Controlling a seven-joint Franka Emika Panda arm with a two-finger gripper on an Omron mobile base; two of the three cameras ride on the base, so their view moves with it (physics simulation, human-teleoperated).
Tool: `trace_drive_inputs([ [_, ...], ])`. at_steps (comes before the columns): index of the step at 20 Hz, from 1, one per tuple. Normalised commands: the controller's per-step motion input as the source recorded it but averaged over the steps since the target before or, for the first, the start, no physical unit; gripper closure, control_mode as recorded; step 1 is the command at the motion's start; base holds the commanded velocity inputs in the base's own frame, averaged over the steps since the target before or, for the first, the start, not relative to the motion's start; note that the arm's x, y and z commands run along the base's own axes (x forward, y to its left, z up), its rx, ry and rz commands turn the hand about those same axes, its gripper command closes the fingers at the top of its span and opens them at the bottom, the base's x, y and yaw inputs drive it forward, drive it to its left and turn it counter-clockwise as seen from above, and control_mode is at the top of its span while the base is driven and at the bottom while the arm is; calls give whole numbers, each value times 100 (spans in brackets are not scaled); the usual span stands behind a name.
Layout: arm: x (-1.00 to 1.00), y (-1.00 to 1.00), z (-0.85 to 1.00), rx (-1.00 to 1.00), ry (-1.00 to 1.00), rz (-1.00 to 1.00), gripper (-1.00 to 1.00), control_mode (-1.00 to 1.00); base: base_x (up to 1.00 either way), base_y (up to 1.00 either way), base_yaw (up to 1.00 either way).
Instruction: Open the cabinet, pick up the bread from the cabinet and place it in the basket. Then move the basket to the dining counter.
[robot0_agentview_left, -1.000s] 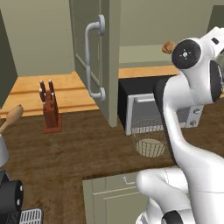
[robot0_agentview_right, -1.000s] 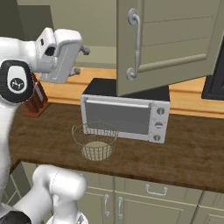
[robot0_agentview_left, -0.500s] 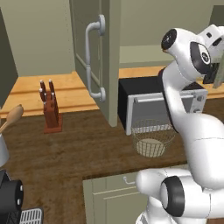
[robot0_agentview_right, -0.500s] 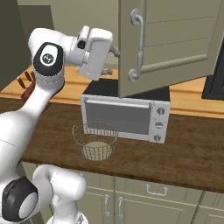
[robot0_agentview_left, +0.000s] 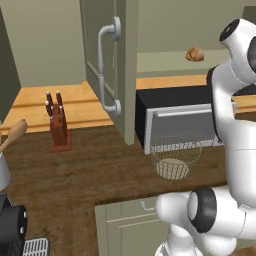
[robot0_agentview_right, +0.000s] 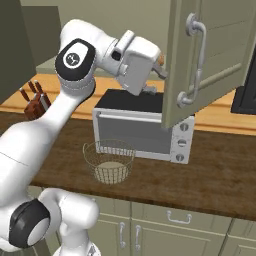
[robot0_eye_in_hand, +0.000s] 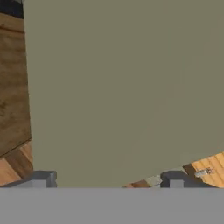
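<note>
since earlier the arm has swung toward the cabinet (robot0_agentview_right: 215, 55), jaws spread wide on nothing; basket (robot0_agentview_left: 176, 157) empty, bread (robot0_agentview_left: 195, 54) shelved

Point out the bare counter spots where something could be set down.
Free: dark top between knife block and basket; right of microwave, under the open door. Crowded: basket sits tight against the microwave front.

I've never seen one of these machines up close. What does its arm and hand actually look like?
The arm is glossy white, built of rounded, tube-like segments joined by dark grey joints. One joint carries a round black cap with a small white logo. The hand is a boxy white block ending in a gripper with two small, dark grey, square-tipped fingers. No loose cables are visible.
</note>
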Motion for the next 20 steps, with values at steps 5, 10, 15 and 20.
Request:
trace_drive_inputs([
  [5,6,-100,-2,5,-20,-15,-100,-100,0,0,0],
  [10,-8,-74,-2,1,-31,-4,-100,-100,0,0,0],
  [15,-53,86,-26,0,-41,10,-100,-100,0,0,0],
  [20,10,100,-26,4,-31,31,-100,-100,0,0,0],
])
